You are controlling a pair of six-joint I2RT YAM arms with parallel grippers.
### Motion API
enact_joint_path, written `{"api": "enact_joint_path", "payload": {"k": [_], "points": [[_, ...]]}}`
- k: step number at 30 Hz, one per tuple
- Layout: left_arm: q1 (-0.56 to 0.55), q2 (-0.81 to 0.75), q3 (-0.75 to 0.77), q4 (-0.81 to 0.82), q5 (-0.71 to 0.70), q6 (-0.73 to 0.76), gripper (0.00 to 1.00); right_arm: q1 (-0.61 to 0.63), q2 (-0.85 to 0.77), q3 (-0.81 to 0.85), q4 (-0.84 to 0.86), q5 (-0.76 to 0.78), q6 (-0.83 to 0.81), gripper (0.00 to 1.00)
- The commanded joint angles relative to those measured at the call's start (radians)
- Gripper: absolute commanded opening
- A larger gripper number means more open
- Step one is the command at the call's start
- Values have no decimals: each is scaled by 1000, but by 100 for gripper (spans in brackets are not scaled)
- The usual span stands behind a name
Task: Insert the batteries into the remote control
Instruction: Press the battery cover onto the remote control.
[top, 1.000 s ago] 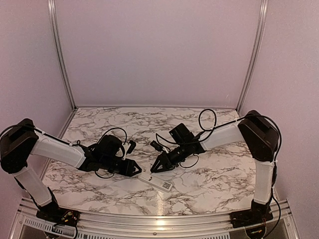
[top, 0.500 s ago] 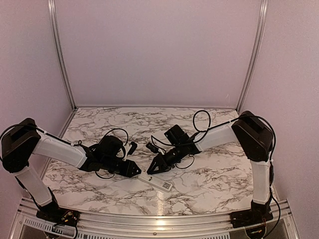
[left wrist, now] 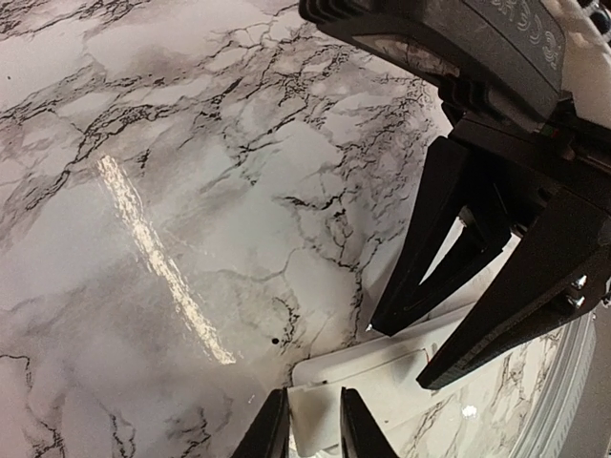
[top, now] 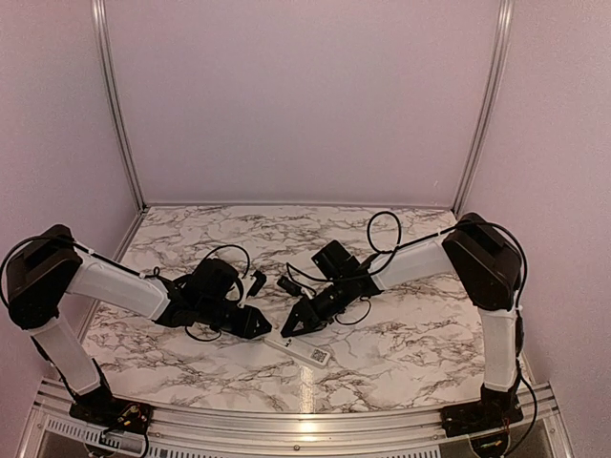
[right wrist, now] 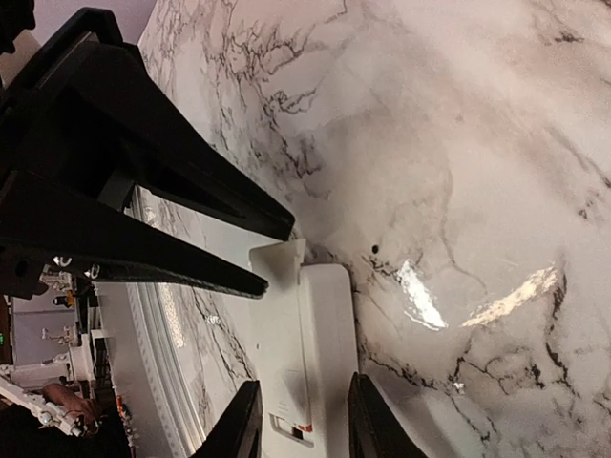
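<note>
The white remote control (top: 301,345) lies on the marble table (top: 401,334) between the two arms, back face up. My left gripper (left wrist: 310,429) is at its left end, closing on a thin white cover piece (left wrist: 320,405) that sticks out past the remote (left wrist: 401,367). My right gripper (right wrist: 301,420) straddles the remote (right wrist: 310,343) across its width, fingers against both long sides. The left fingers (right wrist: 181,205) show in the right wrist view beside the cover piece (right wrist: 277,260). A small red-orange spot (right wrist: 304,431) shows on the remote; no batteries can be made out.
The right gripper's black fingers (left wrist: 425,239) hang close over the remote in the left wrist view. Aluminium rails (top: 305,420) edge the table front. Pale walls (top: 305,95) close the back and sides. Black cables (top: 387,229) loop off both wrists.
My right gripper has moved left and down onto the remote's far end. My left gripper has edged slightly right. The remote has hardly moved.
</note>
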Motion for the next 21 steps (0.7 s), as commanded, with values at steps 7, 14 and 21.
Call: {"api": "enact_joint_path", "payload": {"k": [7,14,21], "points": [[1,30,20,-14,20,20,19,18,33,26,-39,18,-38,30],[-9,32,25,-20,18,33,18,29,41,32,-66,44,-59,25],[-22,36,30,-30,19,42,15,36,42,31,-89,65,-73,24]]}}
